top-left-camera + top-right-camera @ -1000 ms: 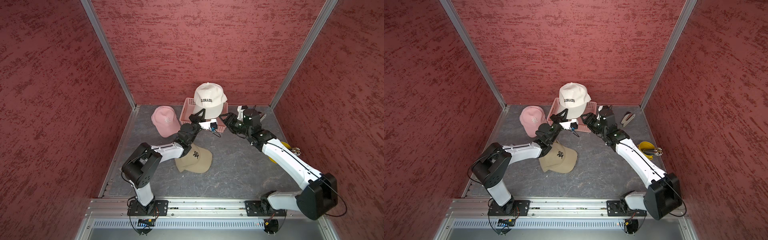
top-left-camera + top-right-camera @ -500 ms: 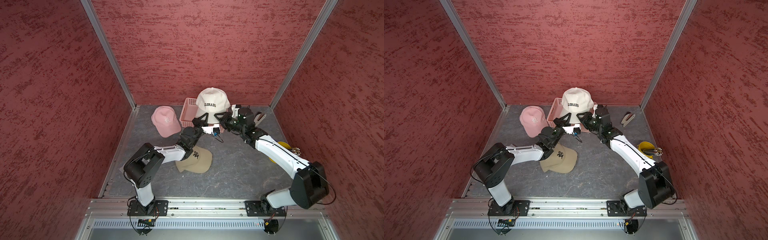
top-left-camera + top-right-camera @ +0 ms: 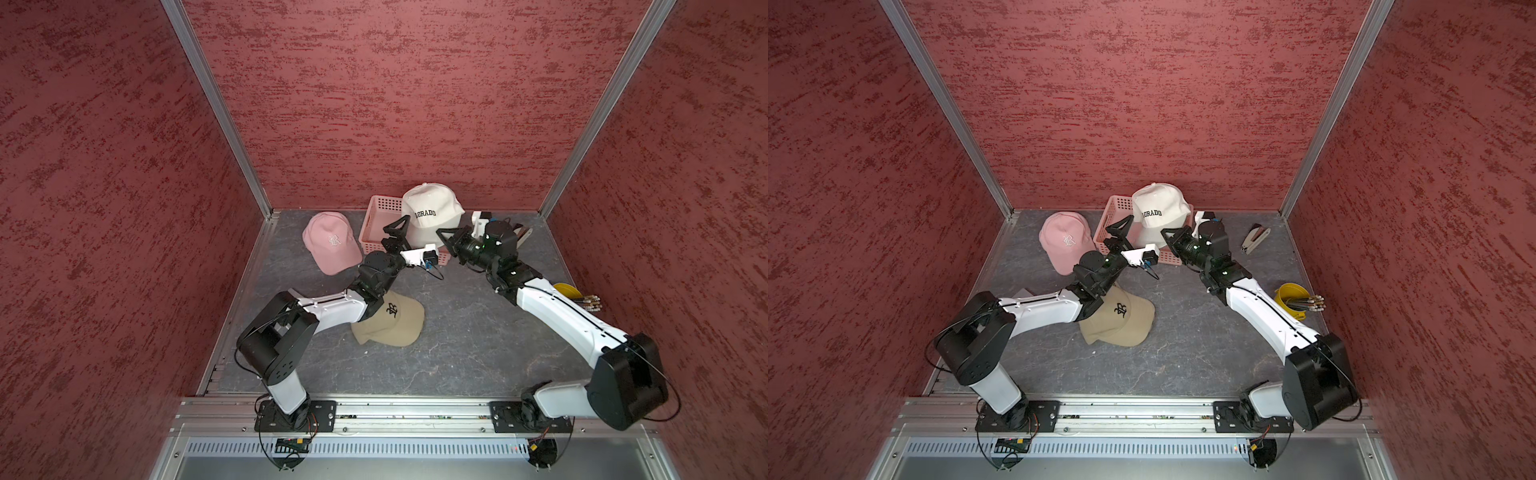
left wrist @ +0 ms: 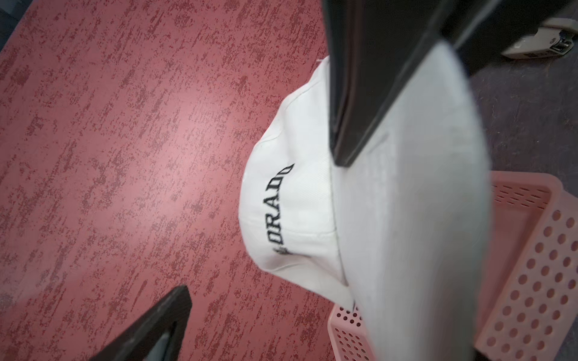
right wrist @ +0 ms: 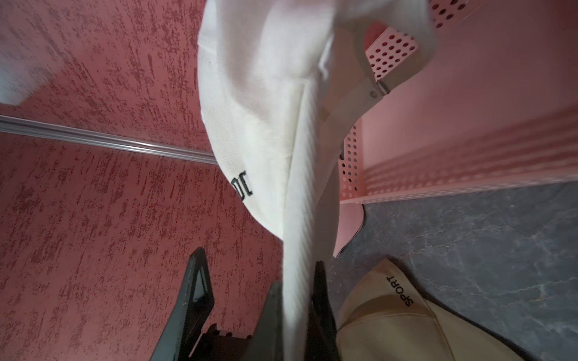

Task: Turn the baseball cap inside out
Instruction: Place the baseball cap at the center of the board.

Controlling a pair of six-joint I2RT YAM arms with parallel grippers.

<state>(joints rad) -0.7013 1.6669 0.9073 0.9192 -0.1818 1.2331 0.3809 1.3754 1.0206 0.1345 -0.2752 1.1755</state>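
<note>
The grip has changed sides. A second ago the left jaws pinched the brim of the white cap (image 3: 432, 203) while the right jaws stood spread beside it. Now the left jaws are spread wide, one of them just over the brim in the left wrist view. The right jaws are pressed together on the brim, as the right wrist view shows. The cap has sunk a little and shifted toward the right arm (image 3: 557, 316). The left arm (image 3: 332, 309) reaches to much the same spot as before. The pink cap (image 3: 330, 245), the tan cap (image 3: 395, 322) and the pink basket (image 3: 380, 205) lie where they lay.

The white cap hangs crown-up over the basket at the rear of the tabletop (image 3: 457, 353), its black lettering outward. "LORADO" reads in both top views, "ORADO" in the left wrist view. Whether it touches the basket I cannot tell. The pink cap, flat on the tabletop just beside the basket, bears a white "R". The tan cap, partly under the left arm, carries a black monogram on its front and "SPORT" in the right wrist view.

A yellow cup (image 3: 1287, 297) stands upright near the right arm, with pencils (image 3: 1310, 300) sticking out of its mouth.
</note>
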